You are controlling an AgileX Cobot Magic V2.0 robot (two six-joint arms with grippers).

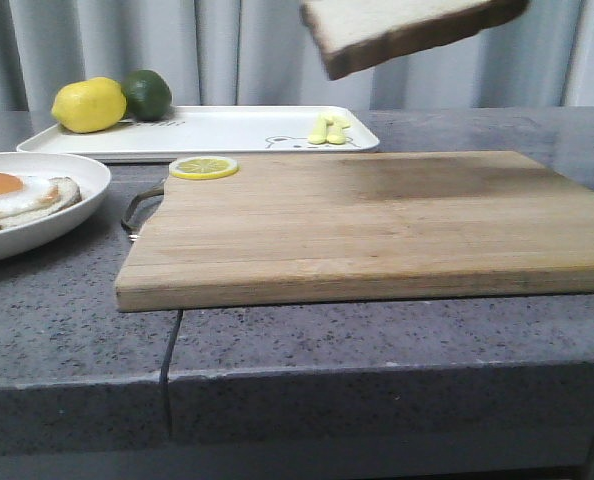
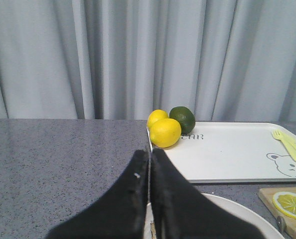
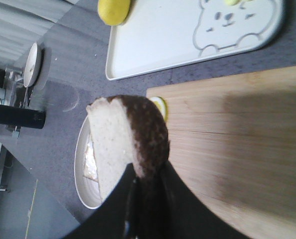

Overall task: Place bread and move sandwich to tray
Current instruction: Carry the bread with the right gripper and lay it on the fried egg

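Note:
A slice of bread with a dark crust hangs in the air above the cutting board. My right gripper is shut on the bread by its crust edge. The sandwich base, bread with a fried egg, lies in the round white plate at the left. The white tray with the bear drawing stands at the back. My left gripper is shut and empty, above the plate's rim, pointing toward the tray.
A lemon and a lime sit on the tray's left end, and small yellow forks lie near the bear. A lemon slice lies on the board's far left corner. The counter's front edge is close below the board.

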